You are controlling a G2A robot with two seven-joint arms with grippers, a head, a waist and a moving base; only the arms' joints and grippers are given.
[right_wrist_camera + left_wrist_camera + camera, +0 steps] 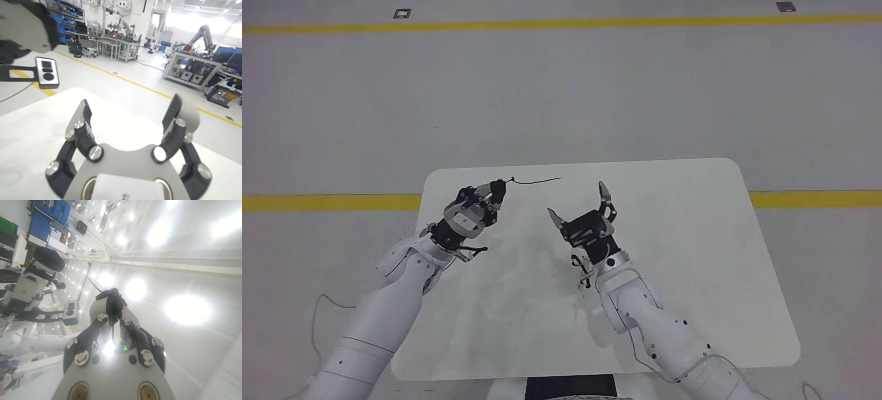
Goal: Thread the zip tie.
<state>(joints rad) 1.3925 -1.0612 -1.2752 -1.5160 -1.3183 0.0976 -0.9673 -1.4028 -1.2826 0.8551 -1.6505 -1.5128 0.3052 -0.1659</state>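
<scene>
**Above the white counter: one claw is holding the tie, the other is waiting**

Over the far left part of the white counter with rounded corners (692,260), the left claw (494,190) is clenching one end of a thin black plastic zip tie (537,182). The rest of the tie is sticking out sideways in the air, pointing toward the other arm. It is not touching the counter.

The right claw (579,203) is hanging nearby with its two ribbed fingers (88,111) spread wide and nothing between them. The free tip of the tie is ending just short of it.

The tie is looking very light and bendy. It is drooping a little along its length, so the tip is likely going to wobble when the arm moves. It is also thin and smooth, so it may slip out of a loose pinch. A good place to take hold is probably close to the free tip, so that only a short, stiffer bit is poking out to steer. I cannot tell from here which end has the little lock head.
</scene>
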